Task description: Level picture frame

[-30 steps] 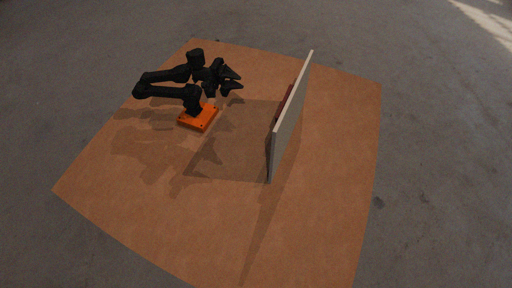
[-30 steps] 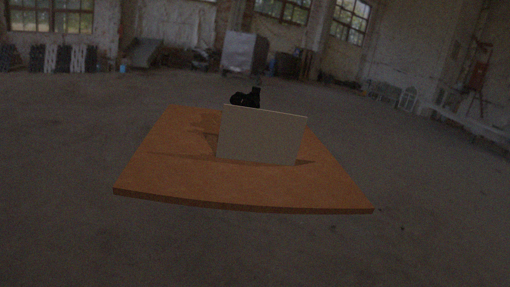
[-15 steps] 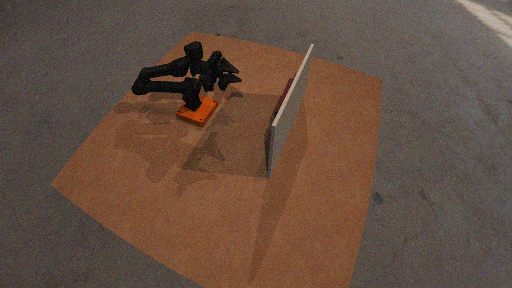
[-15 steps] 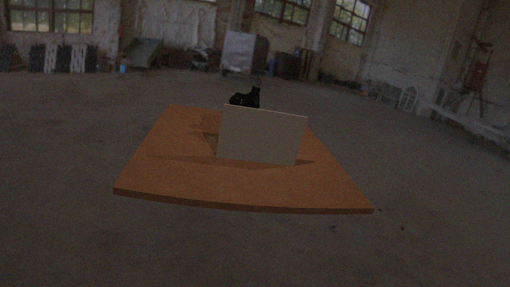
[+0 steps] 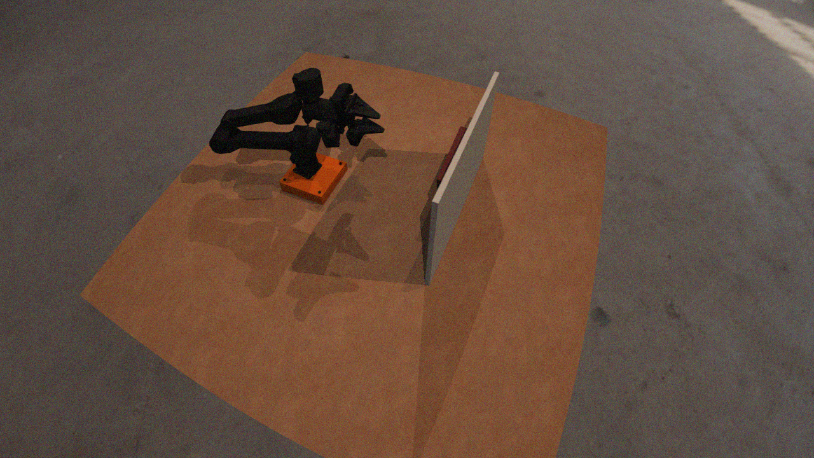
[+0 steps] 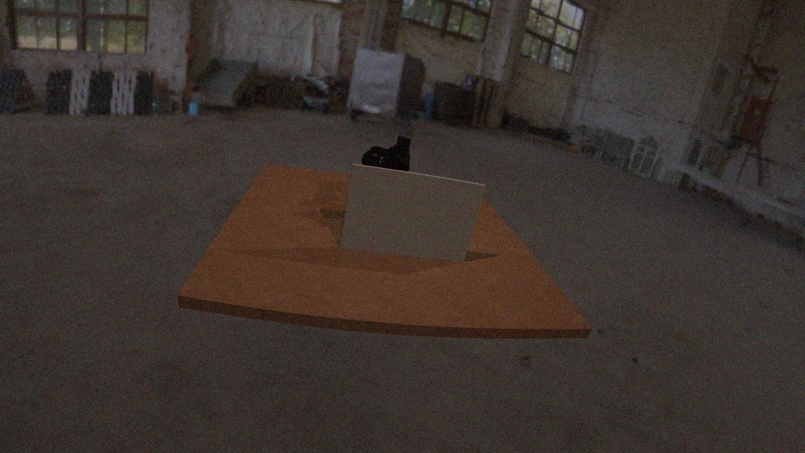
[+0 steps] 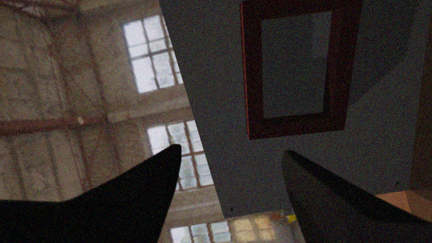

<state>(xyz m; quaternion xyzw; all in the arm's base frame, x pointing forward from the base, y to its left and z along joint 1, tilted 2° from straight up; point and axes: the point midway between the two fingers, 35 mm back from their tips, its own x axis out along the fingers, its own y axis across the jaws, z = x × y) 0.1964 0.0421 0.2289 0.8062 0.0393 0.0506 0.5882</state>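
Note:
The dark red picture frame point(image 7: 254, 74) point(image 5: 451, 153) hangs on the grey wall panel point(image 7: 216, 84) point(image 5: 455, 199) point(image 6: 410, 214). In the wrist view its long sides are not parallel to the panel's edges; it looks crooked, its image-lower side seeming the higher one. Part of its far side is cut off by the image top. The screw and the notched strip are hidden. My gripper point(image 7: 231, 154) point(image 5: 381, 124) is open and empty. It stands off the panel on the frame's side, touching neither. In the exterior view the panel hides the frame and gripper.
The panel stands upright on the brown table point(image 5: 341, 370) point(image 6: 394, 298). The orange base plate point(image 5: 330, 173) carries my black arm, left of the panel in the top view. The panel's top edge point(image 6: 419, 173) runs behind the gripper tips in the wrist view.

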